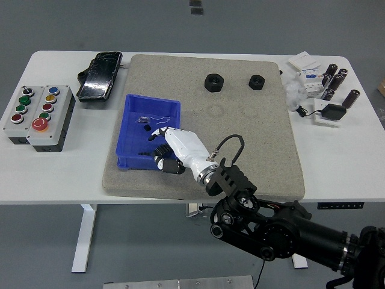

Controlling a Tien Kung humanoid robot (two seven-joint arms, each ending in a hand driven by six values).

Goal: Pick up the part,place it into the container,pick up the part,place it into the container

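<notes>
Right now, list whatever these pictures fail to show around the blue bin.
Head view only:
- Bin's near right corner: covered by the right hand.
- Whether that hand grips a part: fingers curl away from the camera.
- Small dark items in the blue bin: too small to identify.
- Left hand: out of frame.

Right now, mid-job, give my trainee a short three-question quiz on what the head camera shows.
1. True or false: the right hand is over the blue bin.
2. How many black nuts lie on the far part of the mat? A) one B) two C) four
3. What sits at the table's far left edge, beside the mat?

Key:
1. True; the hand is at the bin's near right corner, fingers down toward it.
2. B; the left nut and the right nut.
3. The grey button box, with red, green, blue and yellow buttons.
</notes>
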